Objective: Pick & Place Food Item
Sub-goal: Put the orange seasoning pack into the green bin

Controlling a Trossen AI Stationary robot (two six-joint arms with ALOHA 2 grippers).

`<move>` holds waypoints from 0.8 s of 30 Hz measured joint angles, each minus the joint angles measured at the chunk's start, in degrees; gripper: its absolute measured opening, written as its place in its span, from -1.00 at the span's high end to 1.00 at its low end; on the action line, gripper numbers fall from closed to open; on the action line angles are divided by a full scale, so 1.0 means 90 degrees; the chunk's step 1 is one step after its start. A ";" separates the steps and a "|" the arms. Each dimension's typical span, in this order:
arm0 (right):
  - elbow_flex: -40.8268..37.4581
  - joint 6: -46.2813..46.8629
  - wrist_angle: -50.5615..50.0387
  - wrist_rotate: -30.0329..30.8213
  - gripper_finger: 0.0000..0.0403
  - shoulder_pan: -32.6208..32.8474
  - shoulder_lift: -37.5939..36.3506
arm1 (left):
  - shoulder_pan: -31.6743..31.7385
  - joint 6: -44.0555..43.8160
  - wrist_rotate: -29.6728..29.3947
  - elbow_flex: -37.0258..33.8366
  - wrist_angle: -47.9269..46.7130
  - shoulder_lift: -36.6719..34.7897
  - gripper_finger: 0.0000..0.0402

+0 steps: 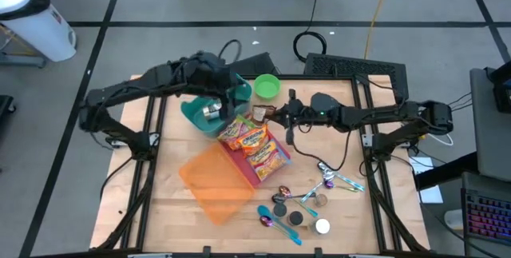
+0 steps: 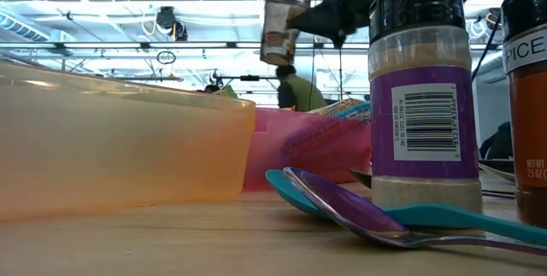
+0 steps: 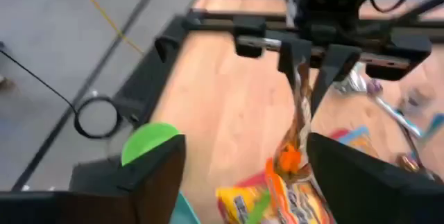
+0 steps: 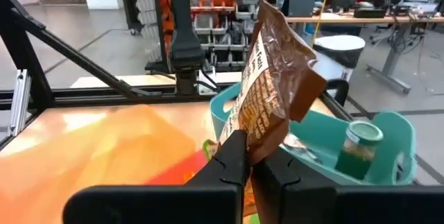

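Spice jar [image 2: 425, 96] stands nearest; right tool [image 1: 272, 113] pinches brown packet [image 4: 274, 78] above the bins; left tool [image 1: 239, 92] gapes wide.

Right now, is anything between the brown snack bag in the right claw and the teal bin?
Nothing visible blocks it. The right claw is shut on the brown snack bag, held in the air over the pink tray of snack packs. The teal bin lies just beyond, though the open left claw hovers near it.
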 joint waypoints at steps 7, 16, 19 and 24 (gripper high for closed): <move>0.0282 -0.0169 -0.0103 -0.0030 1.00 0.0120 0.0264 | -0.0218 0.0208 0.0596 0.0784 -0.0991 0.0892 -0.78; 0.0291 -0.0152 -0.0177 -0.0178 1.00 0.0156 0.0298 | -0.0272 0.0677 0.0606 0.0776 -0.0872 0.1433 -0.64; 0.0291 -0.0152 -0.0172 -0.0172 1.00 0.0175 0.0301 | -0.0272 0.0701 0.0627 0.0779 -0.0849 0.1427 -0.50; 0.0291 -0.0145 -0.0169 -0.0171 1.00 0.0175 0.0300 | -0.0270 0.0736 0.0777 0.0779 -0.0921 0.1444 -0.09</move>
